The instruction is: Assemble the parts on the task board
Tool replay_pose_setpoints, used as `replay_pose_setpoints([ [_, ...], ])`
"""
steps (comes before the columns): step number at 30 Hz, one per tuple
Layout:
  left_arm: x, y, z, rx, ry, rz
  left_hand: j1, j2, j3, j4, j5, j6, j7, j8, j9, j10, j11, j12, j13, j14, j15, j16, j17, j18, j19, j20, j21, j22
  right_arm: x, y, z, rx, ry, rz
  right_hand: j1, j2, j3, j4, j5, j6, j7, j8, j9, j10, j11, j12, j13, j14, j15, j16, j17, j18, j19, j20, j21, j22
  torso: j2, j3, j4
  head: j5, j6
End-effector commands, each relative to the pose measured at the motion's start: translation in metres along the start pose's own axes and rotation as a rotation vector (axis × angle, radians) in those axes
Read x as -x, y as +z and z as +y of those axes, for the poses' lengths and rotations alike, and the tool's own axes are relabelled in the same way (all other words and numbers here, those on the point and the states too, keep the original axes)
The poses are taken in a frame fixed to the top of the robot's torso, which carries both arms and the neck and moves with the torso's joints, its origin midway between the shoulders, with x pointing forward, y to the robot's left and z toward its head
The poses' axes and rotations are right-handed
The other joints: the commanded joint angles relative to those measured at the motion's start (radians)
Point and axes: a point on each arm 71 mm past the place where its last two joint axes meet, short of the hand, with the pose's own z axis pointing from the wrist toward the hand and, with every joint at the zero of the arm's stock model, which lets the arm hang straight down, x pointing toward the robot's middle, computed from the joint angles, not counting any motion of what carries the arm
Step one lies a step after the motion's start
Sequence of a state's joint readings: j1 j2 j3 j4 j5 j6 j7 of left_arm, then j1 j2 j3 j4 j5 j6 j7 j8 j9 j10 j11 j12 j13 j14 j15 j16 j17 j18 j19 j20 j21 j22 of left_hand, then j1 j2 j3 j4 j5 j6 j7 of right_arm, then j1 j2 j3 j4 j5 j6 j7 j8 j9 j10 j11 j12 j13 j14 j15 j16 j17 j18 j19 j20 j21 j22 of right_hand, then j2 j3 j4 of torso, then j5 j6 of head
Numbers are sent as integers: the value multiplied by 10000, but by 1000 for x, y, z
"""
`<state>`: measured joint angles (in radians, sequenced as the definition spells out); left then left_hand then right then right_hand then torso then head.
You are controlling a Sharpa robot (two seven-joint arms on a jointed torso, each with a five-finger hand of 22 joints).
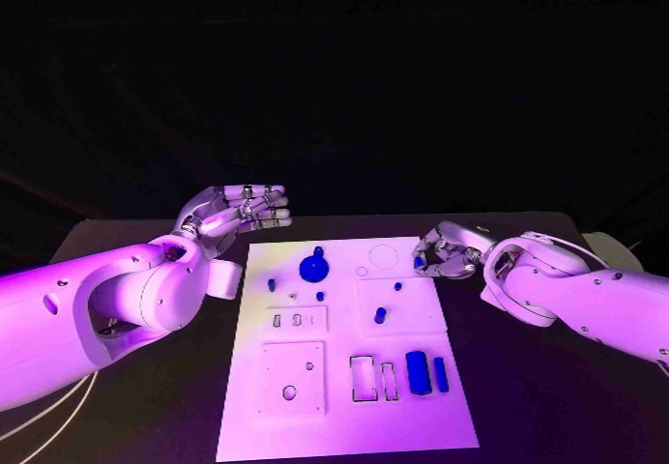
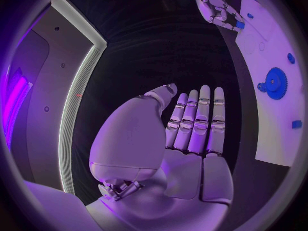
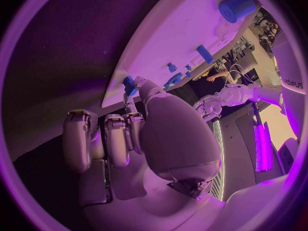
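My right hand (image 1: 449, 253) sits at the far right edge of the white rectangular task board (image 1: 349, 425), fingers curled in close. In the right wrist view a small blue plastic piece (image 3: 129, 85) sits at my fingertips, pinched between the thumb and a finger right at the board's edge, so I judge that I am holding it. In the head view that same blue shows as a speck at the hand's inner side, just beside a faint round outline (image 1: 384, 256) on the board's far end. Which way the piece's long axis runs I cannot tell; too little of it shows past my fingers.

My left hand (image 1: 240, 211) hangs off the board's far left corner, above the black table (image 1: 126, 237), fingers straight and side by side with nothing in them, palm flat in the left wrist view.

The other parts lie on the board: a blue gear-like disc (image 1: 315, 268) near the far end, a short blue peg (image 1: 379, 314) at the middle, and a long blue bar (image 1: 419, 371) with a thinner blue bar (image 1: 441, 374) beside it, both running lengthwise along the near right edge next to outlined slots.

My right hand is plainly the nearer one. The seat for this piece most likely lies inward from my fingers, towards the board's middle, so I judge the coming move to be a short reach that way.
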<state>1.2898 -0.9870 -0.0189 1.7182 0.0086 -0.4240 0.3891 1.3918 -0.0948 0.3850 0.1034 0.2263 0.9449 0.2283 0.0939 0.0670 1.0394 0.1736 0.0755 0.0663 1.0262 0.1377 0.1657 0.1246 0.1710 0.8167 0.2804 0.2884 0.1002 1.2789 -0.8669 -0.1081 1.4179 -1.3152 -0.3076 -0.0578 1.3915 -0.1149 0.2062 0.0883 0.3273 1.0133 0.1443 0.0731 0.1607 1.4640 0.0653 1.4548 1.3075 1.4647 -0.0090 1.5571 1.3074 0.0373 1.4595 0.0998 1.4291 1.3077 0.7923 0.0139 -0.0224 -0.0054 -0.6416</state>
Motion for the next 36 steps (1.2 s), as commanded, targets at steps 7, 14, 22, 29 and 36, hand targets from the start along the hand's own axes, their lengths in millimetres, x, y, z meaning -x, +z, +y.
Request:
replay_pose_setpoints([
  [7,-1,0,-1,-60,-68,177,89,1,71,-4,-26,-30,78,-51,-12,-18,74,-45,-2,-53,25,-47,13,109,-64,32,-43,-14,-1,1,0,-57,-336,43,40,148,138,-55,-76,193,-33,65,13,128,-73,77,1551,1006,-28,46,2404,39,54,-28,72,1253,-1,4,-2,-1,0],
  [14,-1,0,-1,-56,-68,177,89,1,72,-4,-26,-30,78,-52,-12,-18,74,-45,-2,-53,25,-48,13,109,-64,32,-43,-15,-1,1,-1,-97,-378,32,34,160,171,-80,-84,281,-46,98,25,136,-84,86,1559,1010,-36,51,2417,33,71,-34,91,1277,2,4,2,-4,-4],
  [22,0,0,0,-49,-64,167,86,0,74,-4,-27,-34,78,-57,-12,-20,75,-49,-2,-55,26,-52,14,109,-65,33,-44,-16,0,2,-2,-127,-414,-17,24,236,275,-134,-87,506,-94,191,59,149,-125,96,1570,1013,-65,56,2430,26,94,-56,113,1312,-3,6,1,-1,-12],
  [29,0,1,0,-46,-58,153,86,0,74,-4,-27,-34,78,-57,-12,-20,75,-49,-2,-55,26,-52,14,109,-65,33,-44,-16,1,1,3,-17,-317,-325,-111,325,333,-115,-112,728,-181,298,98,214,-194,162,1635,1024,-117,74,2476,5,154,-95,182,1394,-2,9,-4,-7,-12],
  [36,0,1,0,-38,-59,157,86,0,74,-4,-27,-34,78,-57,-12,-20,75,-49,-2,-55,26,-52,14,109,-65,33,-44,-16,3,-1,8,-15,-146,-838,-315,362,317,-50,-132,898,-271,388,134,292,-267,238,1710,1036,-178,95,2529,-17,215,-148,252,1476,-6,2,4,-13,-15],
])
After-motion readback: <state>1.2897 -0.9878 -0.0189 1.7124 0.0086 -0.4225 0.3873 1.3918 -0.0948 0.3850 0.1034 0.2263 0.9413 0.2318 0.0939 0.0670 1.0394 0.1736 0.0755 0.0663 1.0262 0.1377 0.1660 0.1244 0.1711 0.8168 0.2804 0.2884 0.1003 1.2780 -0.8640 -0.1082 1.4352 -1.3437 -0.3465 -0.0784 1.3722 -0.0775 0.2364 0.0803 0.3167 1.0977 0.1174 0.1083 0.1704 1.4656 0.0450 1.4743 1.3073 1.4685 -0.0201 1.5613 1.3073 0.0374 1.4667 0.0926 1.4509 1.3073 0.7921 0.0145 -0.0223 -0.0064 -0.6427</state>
